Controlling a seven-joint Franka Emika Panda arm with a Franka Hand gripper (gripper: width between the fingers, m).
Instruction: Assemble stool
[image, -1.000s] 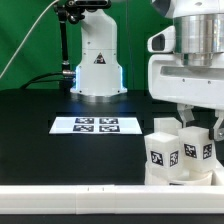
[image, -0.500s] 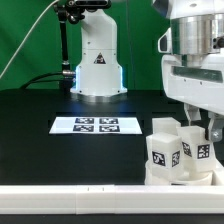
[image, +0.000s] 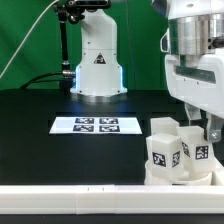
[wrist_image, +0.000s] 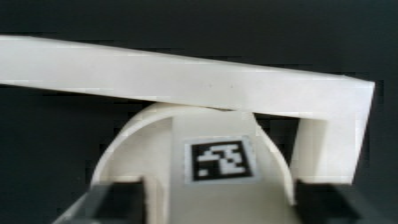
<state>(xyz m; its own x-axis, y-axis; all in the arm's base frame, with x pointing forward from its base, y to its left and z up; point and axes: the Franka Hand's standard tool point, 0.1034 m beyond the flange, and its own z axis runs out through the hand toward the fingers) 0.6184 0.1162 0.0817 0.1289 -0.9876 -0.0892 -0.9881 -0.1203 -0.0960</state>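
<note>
Your arm hangs upright at three o'clock, claw (image: 197, 128) lowered among the legs (image: 165, 153); its grip you cannot tell

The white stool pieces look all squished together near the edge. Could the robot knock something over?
Maybe. The stool legs stand packed close together right under the gripper, so a finger could bump a neighbour while going for one. They also sit by the long white bar at the table's front, leaving little room. In the wrist view a tagged piece lies between the fingers, but the grip itself isn't visible.
</note>
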